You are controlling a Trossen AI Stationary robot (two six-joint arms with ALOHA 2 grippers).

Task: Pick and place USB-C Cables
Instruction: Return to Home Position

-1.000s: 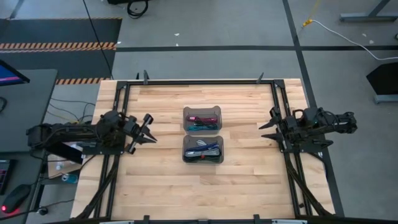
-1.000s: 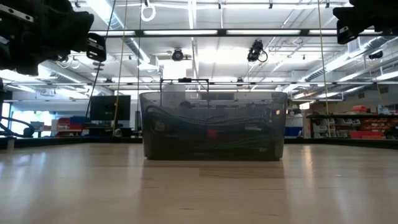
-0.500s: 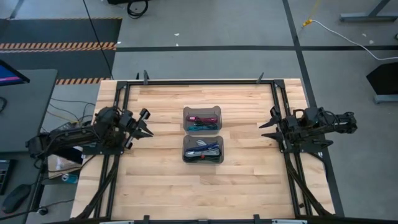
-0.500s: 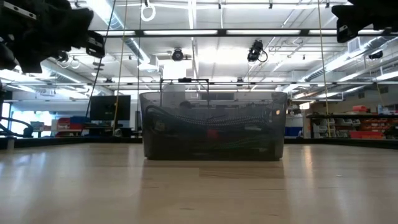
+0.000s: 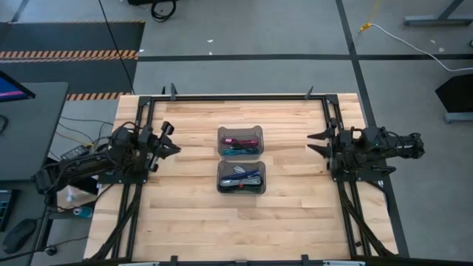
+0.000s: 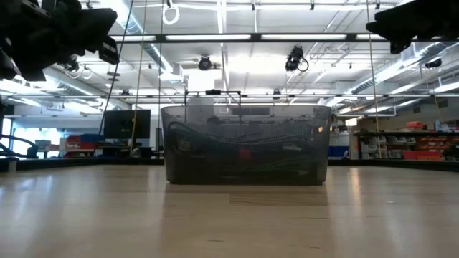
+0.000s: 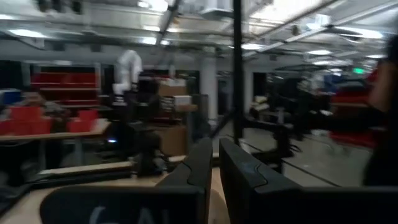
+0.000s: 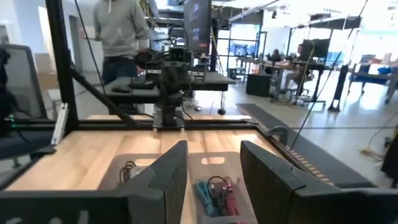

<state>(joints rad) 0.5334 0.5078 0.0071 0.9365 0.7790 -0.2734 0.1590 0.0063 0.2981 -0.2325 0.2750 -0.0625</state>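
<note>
Two translucent grey bins stand at the table's middle. The far bin [image 5: 240, 140] holds maroon and teal USB-C cables [image 8: 214, 190]. In the near bin [image 5: 241, 177] lie white, blue and dark cables [image 5: 244, 177]. In the low view the near bin [image 6: 246, 143] hides the far one. My left gripper [image 5: 174, 144] hovers above the table's left side, shut, its fingers [image 7: 202, 162] with nothing between them. My right gripper [image 5: 312, 142] hovers at the right side, open and empty [image 8: 213, 146], pointing level toward the bins.
Black frame rails [image 5: 236, 97] run along the table's far edge and both sides. A person in a grey hoodie [image 8: 121, 28] stands beyond the table's left end. A white cord with a yellow end [image 5: 399, 37] lies on the floor behind. Bare wood surrounds the bins.
My left gripper has swung toward the table's far edge and risen a little, still shut. My right gripper has turned slightly and swung a little toward the far edge. The bins and cables have not moved.
</note>
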